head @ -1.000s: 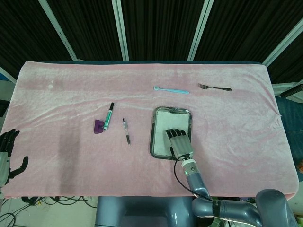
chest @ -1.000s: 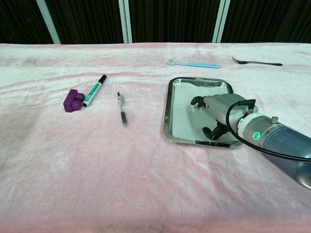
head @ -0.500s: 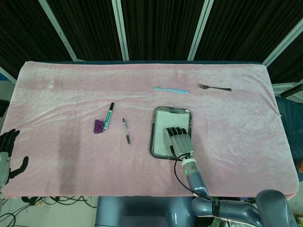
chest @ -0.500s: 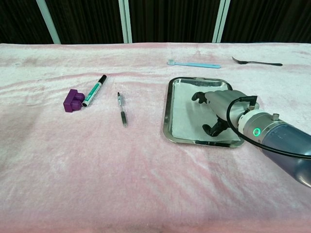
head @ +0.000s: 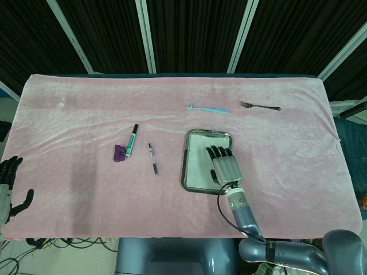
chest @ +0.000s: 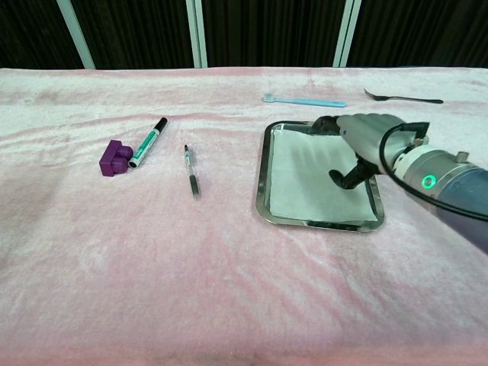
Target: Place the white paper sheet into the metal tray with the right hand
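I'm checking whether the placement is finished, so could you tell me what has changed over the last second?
The right hand has lifted off the paper sheet and drawn back toward the tray's right edge, with its fingers apart and holding nothing. The sheet stays flat in the tray. The left hand, marker, pen, purple block, toothbrush and fork have not moved.
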{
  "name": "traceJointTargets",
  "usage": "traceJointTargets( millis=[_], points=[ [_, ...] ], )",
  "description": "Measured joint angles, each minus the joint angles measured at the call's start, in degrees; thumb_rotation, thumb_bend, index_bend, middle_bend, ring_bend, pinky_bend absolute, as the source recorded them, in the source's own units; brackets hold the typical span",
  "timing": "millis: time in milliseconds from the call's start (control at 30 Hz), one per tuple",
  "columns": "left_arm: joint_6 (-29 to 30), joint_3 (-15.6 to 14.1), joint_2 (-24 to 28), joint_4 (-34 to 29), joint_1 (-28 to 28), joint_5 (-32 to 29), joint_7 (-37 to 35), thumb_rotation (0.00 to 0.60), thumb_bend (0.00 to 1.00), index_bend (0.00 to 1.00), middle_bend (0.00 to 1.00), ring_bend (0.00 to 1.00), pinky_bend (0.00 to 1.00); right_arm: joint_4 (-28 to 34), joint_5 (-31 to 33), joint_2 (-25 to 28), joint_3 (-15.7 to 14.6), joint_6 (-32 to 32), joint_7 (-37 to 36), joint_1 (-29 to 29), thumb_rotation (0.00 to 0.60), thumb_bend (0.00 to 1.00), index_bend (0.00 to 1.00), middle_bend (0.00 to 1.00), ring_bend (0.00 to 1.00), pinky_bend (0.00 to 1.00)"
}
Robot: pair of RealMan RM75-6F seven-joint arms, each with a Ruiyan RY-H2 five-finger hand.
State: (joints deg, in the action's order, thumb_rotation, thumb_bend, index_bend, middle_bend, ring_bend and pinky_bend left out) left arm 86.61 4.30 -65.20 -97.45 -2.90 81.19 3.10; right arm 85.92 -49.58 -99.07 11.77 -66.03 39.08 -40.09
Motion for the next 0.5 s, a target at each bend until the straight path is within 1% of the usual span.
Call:
traceJointTargets(
  millis=[133, 267, 400, 500],
  points=[
    [0.18, 0.18, -0.02, 0.02, 0.01, 0.0, -0.41, 0.6, 0.41, 0.07, 0.03, 0.0, 0.0, 2.46, -3.99, 6.87, -0.97, -0.38, -3.38, 1.89, 0.6, 0.37, 0.15, 0.09, 0.13, 0.17],
    [0.74, 0.26, -0.13, 0.02, 0.05, 0.49, -0.39, 0.6, 0.41, 0.07, 0.03, 0.0, 0.0, 4.89, -8.93, 14.35, -2.41, -1.25, -10.26, 5.03, 0.6, 0.36, 0.14, 0.09, 0.13, 0.17],
    [1.38, 0.27, -0.3, 0.03, 0.22, 0.91, -0.43, 0.6, 0.41, 0.07, 0.03, 0.0, 0.0, 6.76, -15.21, 21.22, -4.93, -3.48, -18.8, 9.64, 0.6, 0.36, 0.14, 0.09, 0.12, 0.17],
    [1.61, 0.28, -0.42, 0.11, 0.3, 1.11, -0.45, 0.6, 0.41, 0.07, 0.03, 0.0, 0.0, 6.97, -20.1, 24.22, -7.4, -7.36, -25.07, 14.15, 0.6, 0.36, 0.14, 0.09, 0.12, 0.17]
  ],
)
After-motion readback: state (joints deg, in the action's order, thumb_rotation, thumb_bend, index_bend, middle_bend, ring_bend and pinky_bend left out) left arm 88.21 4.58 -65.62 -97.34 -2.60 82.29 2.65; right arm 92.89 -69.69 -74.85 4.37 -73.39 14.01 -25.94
